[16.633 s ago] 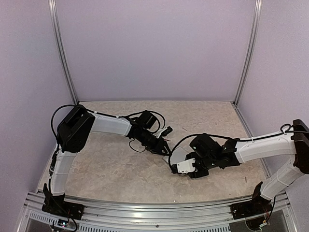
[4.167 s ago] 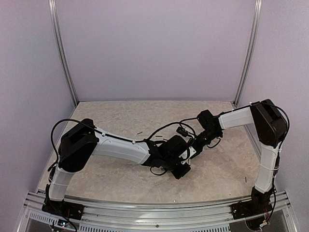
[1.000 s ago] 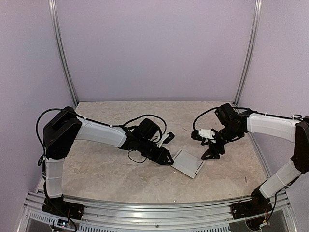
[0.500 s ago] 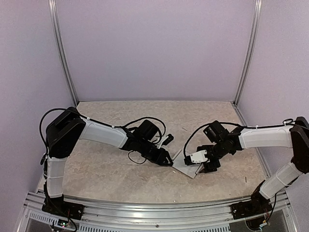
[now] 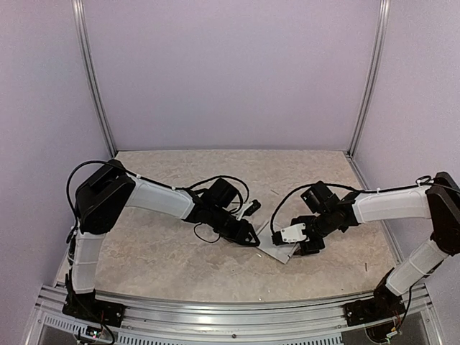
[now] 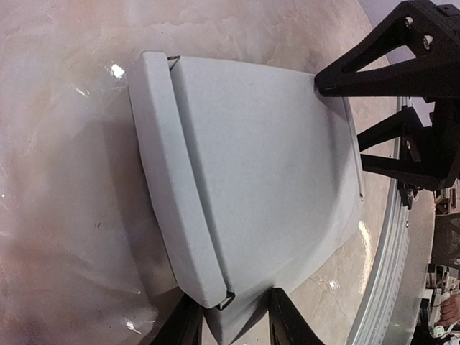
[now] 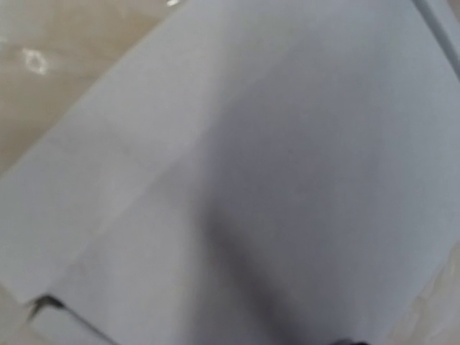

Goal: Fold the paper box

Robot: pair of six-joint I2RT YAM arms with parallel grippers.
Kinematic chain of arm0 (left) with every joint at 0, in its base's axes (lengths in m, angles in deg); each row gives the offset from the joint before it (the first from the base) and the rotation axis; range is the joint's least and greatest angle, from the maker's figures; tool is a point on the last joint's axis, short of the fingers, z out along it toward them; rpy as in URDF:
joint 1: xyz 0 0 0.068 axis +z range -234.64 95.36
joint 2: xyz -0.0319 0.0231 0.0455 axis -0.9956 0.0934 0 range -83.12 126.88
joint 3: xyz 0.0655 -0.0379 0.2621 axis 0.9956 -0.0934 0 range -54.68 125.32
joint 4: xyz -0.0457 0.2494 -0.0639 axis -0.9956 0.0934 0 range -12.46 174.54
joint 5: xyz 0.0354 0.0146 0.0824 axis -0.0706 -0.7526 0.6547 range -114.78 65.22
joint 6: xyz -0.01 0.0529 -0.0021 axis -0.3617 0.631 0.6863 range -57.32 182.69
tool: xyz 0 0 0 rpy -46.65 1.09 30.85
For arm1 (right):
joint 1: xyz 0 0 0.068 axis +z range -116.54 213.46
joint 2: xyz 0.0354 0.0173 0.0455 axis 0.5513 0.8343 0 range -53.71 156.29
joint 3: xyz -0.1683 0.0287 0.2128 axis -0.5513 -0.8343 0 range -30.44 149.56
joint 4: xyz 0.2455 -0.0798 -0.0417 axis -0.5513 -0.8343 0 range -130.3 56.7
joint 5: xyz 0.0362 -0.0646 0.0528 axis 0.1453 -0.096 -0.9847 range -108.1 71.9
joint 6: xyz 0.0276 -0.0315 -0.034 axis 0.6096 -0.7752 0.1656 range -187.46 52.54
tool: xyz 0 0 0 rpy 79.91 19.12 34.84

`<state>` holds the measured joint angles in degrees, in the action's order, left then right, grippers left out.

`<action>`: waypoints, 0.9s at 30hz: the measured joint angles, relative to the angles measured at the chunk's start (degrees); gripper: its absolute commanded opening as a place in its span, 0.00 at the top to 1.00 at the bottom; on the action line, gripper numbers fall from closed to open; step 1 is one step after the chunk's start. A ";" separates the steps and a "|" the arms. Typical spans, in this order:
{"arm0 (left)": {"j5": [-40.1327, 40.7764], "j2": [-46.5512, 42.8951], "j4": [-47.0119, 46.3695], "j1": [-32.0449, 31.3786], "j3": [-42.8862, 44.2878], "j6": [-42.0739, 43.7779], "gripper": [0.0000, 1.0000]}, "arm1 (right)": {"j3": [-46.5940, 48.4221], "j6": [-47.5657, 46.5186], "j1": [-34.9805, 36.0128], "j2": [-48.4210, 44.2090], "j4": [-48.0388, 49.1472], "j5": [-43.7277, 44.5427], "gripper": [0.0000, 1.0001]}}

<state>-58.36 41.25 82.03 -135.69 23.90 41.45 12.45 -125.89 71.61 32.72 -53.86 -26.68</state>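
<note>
A: Findings?
B: The paper box lies flat on the table, long axis probably hand to hand. The left hand, part-open, straddles its near corner. The right hand, open, stands over its far edge. Neither grips it. Table edges are well apart from it.

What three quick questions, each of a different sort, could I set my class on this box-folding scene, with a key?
1. True or false: the paper box lies on the table between the two arms.
2. Where is the left hand? A) at a corner of the box; B) up against the back wall; C) resting on the right arm's base.
3. Fill in: the right hand, at the box's far edge, has its jaws ____.
Key: 1 true; 2 A; 3 open.
</note>
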 measured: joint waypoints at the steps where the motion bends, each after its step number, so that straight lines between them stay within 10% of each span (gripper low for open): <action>1: -0.46 0.17 0.04 0.13 0.17 -0.28 0.73 | 0.00 0.02 0.00 0.09 0.15 0.00 0.33; 27: 10.73 -4.96 12.24 0.15 -0.70 2.58 0.66 | 2.54 5.27 0.74 -3.30 -6.64 -1.03 0.26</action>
<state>-47.63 36.29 94.27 -135.53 23.20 44.03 14.99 -120.62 72.35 29.42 -60.51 -27.70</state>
